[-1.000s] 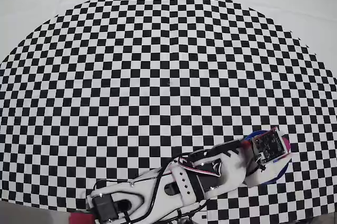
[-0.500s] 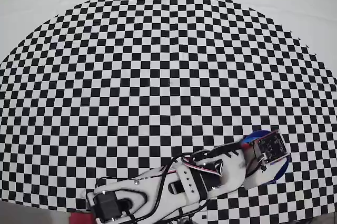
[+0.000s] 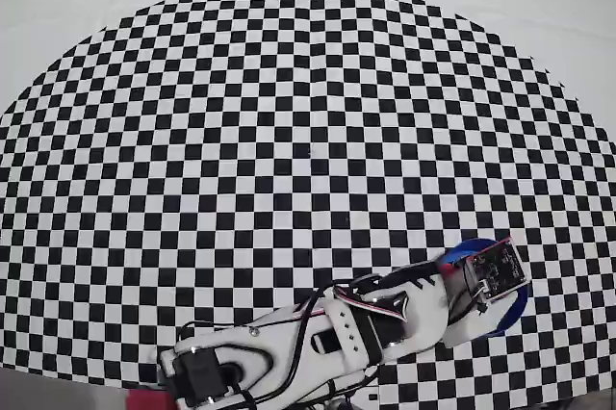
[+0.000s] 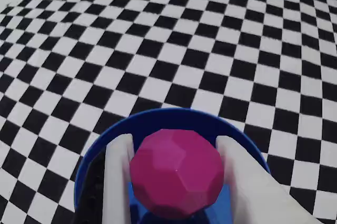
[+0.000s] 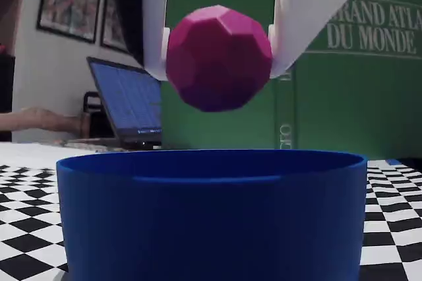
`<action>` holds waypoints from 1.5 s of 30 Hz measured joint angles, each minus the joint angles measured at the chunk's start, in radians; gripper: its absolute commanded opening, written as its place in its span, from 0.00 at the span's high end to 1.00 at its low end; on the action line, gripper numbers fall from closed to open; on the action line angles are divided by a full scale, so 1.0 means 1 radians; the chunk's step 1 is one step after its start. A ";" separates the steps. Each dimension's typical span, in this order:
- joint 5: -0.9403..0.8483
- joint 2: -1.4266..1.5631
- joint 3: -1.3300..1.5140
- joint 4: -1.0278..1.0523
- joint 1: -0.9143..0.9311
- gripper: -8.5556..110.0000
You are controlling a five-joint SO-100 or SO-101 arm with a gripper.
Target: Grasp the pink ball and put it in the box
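Checkered surface (image 3: 289, 121) under my arm, pink ball held over the box.

From my seat I see the hand (image 5: 217, 57) clamped on the pink ball (image 5: 218, 57), a white finger (image 4: 118, 176) pressed to each side of it. In the fixed view the ball hangs clear above the rim of the blue box (image 5: 211, 212), not touching it; the wrist view puts the ball (image 4: 176, 173) over the box's inside (image 4: 158, 119). Overhead, the arm (image 3: 318, 343) reaches from the bottom edge to the box (image 3: 520, 304) at lower right. Behind stand a green book (image 5: 356, 90) and a laptop (image 5: 125, 103).
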 measured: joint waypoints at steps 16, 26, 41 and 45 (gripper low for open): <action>0.000 -0.089 -0.003 -0.046 -0.023 0.93; 0.000 -0.123 -0.003 -0.055 -0.023 0.93; 0.000 -0.130 -0.003 -0.055 -0.023 0.93; 0.000 -0.130 -0.003 -0.055 -0.023 0.93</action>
